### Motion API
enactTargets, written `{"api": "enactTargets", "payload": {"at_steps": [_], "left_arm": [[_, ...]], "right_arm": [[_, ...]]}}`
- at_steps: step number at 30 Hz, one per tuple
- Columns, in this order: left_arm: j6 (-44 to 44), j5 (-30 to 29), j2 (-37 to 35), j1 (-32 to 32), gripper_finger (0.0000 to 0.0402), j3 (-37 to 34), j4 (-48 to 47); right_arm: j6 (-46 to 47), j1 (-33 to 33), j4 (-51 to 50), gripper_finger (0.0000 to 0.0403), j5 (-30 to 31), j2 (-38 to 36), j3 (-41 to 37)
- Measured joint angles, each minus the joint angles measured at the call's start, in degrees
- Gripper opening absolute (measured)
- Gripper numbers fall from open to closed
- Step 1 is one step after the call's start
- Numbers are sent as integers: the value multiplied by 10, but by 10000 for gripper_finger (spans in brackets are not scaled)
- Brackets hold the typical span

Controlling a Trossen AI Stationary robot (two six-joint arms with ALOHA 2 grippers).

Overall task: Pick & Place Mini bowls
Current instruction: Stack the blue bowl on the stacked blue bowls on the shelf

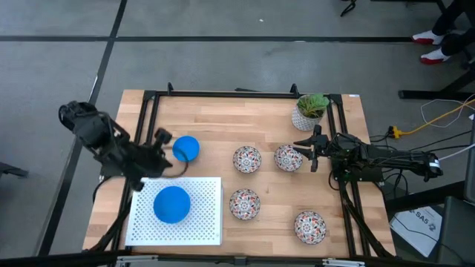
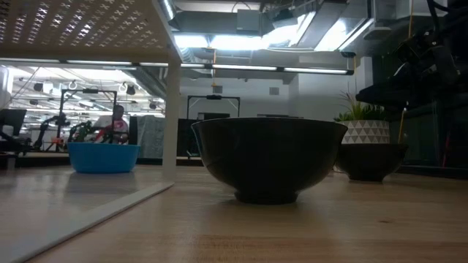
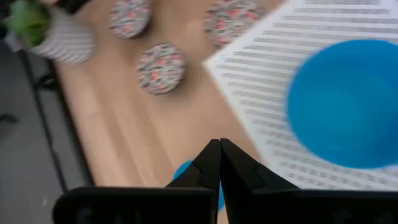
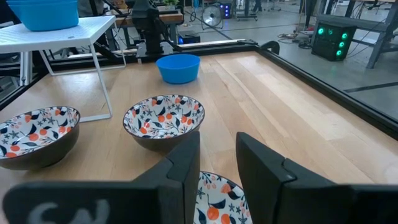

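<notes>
Two plain blue mini bowls show. One (image 1: pixel 186 148) stands on the table and appears again in the right wrist view (image 4: pixel 178 67). The other (image 1: pixel 172 204) sits on a white perforated rack (image 1: pixel 204 222). Several floral mini bowls stand on the wood (image 1: pixel 247 159), (image 1: pixel 288 157), (image 1: pixel 244 204), (image 1: pixel 310 227). My left gripper (image 1: pixel 165 148) is shut (image 3: pixel 219 155) just left of the table's blue bowl, whose rim peeks out behind the fingers (image 3: pixel 182 171). My right gripper (image 1: pixel 312 154) is open (image 4: pixel 217 149) over the right rim of a floral bowl (image 4: pixel 214 199).
A white pot with a green plant (image 1: pixel 310 111) stands by the far right corner, just behind my right arm. A black frame (image 1: pixel 223 94) rims the table. The rack's legs (image 2: pixel 172 120) stand on the near left part. Bare wood lies in the far middle (image 1: pixel 237 122).
</notes>
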Motion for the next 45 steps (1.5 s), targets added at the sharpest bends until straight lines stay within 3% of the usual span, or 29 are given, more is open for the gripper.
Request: {"api": "enactTargets", "payload": {"at_steps": [5,16,26,36,45], "left_arm": [[1,-27,-12,60,3,0,18],[20,-28,-12,209,2,0,71],[-68,-23,-10,295,7,-4,138],[-105,-11,-15,377,17,-113,170],[-116,14,-15,469,81,-206,214]], "right_arm": [[0,0,0,104,0,0,0],[0,0,0,104,0,0,0],[0,0,0,104,0,0,0],[0,0,0,104,0,0,0],[0,0,0,104,0,0,0]]}}
